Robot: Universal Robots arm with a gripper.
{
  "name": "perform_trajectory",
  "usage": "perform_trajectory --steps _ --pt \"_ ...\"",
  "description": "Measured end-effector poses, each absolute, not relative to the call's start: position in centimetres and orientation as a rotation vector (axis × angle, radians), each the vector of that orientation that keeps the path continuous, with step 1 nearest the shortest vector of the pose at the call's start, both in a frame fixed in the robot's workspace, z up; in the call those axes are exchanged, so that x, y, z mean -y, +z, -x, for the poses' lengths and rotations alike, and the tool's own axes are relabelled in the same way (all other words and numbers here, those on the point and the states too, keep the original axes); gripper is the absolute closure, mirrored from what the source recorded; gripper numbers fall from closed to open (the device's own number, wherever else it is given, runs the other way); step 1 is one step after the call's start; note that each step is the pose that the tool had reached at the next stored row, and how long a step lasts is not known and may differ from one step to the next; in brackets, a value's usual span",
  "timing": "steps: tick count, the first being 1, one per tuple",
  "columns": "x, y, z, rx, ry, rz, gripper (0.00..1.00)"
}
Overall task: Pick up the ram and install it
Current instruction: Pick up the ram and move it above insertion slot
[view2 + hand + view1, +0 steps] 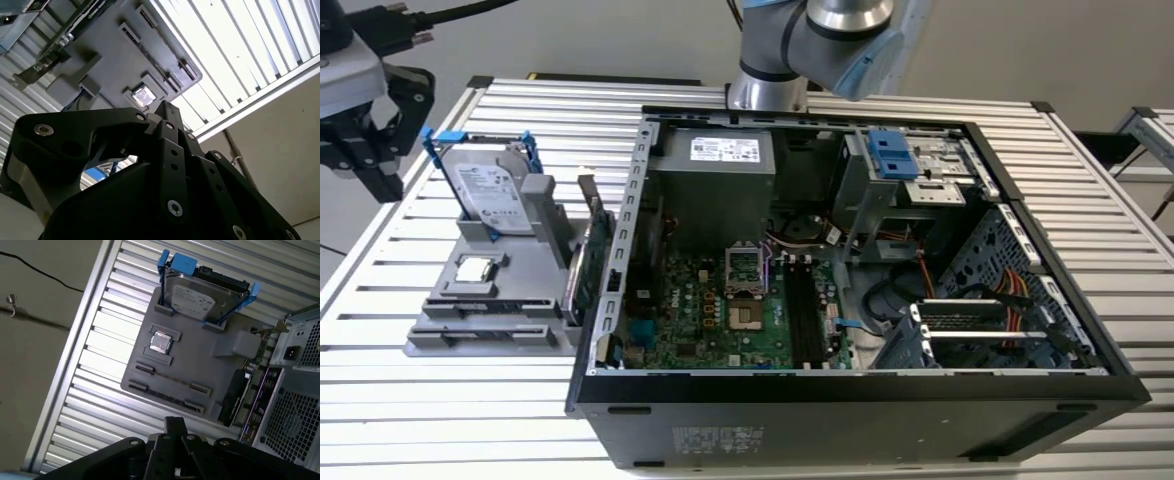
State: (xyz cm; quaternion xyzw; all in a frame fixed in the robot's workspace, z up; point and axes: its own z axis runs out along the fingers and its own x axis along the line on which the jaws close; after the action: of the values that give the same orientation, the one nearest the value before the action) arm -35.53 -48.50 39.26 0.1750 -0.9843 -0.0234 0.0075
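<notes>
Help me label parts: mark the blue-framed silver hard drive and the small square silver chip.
Blue-framed silver hard drive (192, 297): first wrist view, its labelled face.
Small square silver chip (161, 342): first wrist view, its centre.

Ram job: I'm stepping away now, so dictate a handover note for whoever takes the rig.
Gripper: off to the exterior view's left, up off the grey holder, touching no part.
Ram: lies as a thin strip, edge-on, in the holder, beside the chip.
Done: nothing yet; the ram is not picked up.
Left: the pick-up, then seating it in the long black slots of the open computer case.
</notes>
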Motion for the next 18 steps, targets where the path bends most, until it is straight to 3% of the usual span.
perform_trajectory --steps 18 --pt "48.5 39.26 35.53 2.97 -0.069 -0.954 1.0"
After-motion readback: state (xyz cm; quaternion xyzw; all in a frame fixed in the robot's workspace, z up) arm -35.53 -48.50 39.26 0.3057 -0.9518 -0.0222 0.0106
